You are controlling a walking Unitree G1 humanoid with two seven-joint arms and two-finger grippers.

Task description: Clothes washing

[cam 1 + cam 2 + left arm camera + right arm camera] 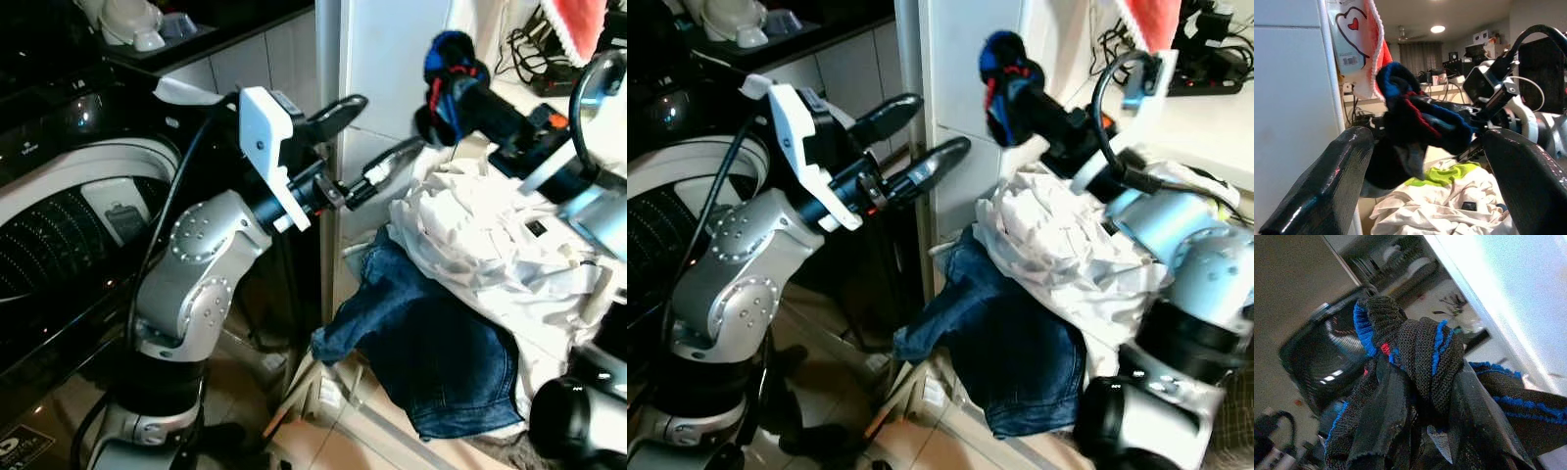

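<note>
The right end effector is clenched on a dark knitted garment, bunched, above the laundry pile. The left end effector gapes released, near the washer's rim.

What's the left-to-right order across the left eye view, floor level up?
Washing machine → left tool, open → blue jeans → white clothes, with the right tool above them gripping a dark knit sock.

We see a home laundry corner: a washer, tiled wall, and clothes heaped beside a cluttered desk.
</note>
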